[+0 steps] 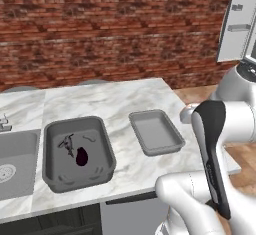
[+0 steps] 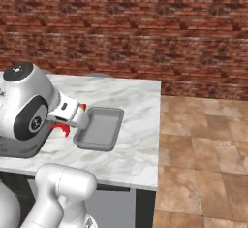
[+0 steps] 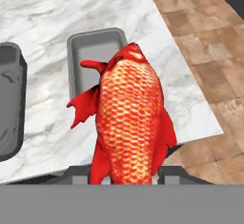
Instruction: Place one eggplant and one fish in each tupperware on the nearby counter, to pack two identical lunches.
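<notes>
With the fingers clamped on the red fish (image 3: 129,118), carry it over the small tub (image 3: 93,58) at upper centre, lower it, then release.

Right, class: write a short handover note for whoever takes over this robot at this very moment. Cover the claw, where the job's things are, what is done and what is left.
Claw: shut on the red fish, carried above the counter near the small tub.
Big tub: holds the dark fish and a dark eggplant, so that lunch is packed.
Small tub: nothing in it yet.
Left: set the red fish in the small tub, then add the second eggplant, whose place these pictures do not tell.
</notes>
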Robot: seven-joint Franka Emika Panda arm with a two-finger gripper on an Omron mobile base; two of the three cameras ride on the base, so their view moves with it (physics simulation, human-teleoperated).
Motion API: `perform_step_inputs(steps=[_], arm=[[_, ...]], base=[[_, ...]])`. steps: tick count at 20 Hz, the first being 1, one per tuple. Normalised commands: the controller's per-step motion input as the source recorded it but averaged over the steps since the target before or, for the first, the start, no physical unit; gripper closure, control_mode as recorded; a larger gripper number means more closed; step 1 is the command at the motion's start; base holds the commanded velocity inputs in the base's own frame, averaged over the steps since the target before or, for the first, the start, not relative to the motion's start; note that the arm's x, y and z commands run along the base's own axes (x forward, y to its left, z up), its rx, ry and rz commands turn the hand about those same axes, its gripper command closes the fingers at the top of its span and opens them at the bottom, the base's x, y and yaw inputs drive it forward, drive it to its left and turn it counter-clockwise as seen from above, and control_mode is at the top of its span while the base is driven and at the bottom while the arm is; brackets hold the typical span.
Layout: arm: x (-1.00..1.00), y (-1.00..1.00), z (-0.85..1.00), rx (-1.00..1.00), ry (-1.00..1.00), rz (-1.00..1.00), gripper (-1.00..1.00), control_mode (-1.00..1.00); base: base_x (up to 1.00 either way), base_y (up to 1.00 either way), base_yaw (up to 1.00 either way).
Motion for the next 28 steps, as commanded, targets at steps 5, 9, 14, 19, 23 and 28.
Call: perform_step_inputs(steps=[5,9,14,19,23,28], arm=[[0.47,0.34,-0.65,0.09,0.16,0.02,1.00,-1.00],[0.54,0.33,-0.48,0.07,0.08,0.00,1.00,-1.00],[0.66,0.07,-0.36,0.05,0.05,0.01,1.00,-1.00],[0.69,0.08,-0.34,0.03,0.03,0.00,1.00,-1.00],[0.66,0.08,-0.35,0.00,0.00,0.00,1.00,-1.00],[0.49,0.00,-0.37,0.00,0.00,0.00,1.00,-1.00]], base=[[0.00,0.00,0.00],[0.00,0.00,0.00],[0.00,0.00,0.00],[0.00,0.00,0.00],[0.00,0.00,0.00],[0.00,0.00,0.00]])
